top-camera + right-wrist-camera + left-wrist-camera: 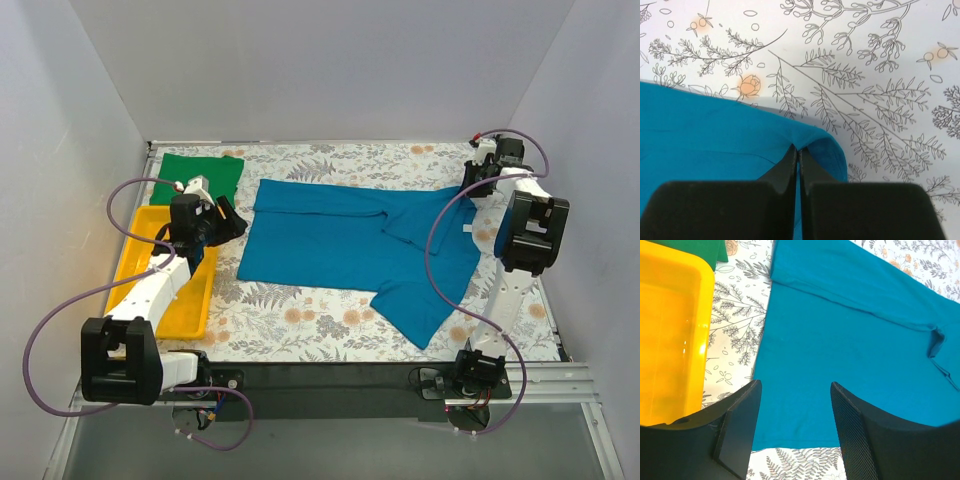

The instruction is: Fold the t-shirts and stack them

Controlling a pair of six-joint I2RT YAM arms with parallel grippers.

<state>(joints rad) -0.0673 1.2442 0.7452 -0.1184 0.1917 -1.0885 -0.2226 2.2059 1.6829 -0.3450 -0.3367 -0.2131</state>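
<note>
The teal-blue t-shirt [330,245] lies partly folded across the middle of the floral cloth. The bright green t-shirt [200,172] lies folded at the back left; its corner shows in the left wrist view [700,247]. My left gripper [232,222] is open and empty, hovering over the teal shirt's [850,330] left hem edge, jaws [795,383] wide apart. My right gripper [468,188] is at the back right, shut [798,148] on a fold of the teal shirt's [715,125] edge, which is lifted slightly off the cloth.
A yellow plastic tray [185,300] stands at the left edge, close beside my left arm; it also shows in the left wrist view [670,330]. White walls close in the table on three sides. A loose teal sleeve [415,315] hangs toward the front right.
</note>
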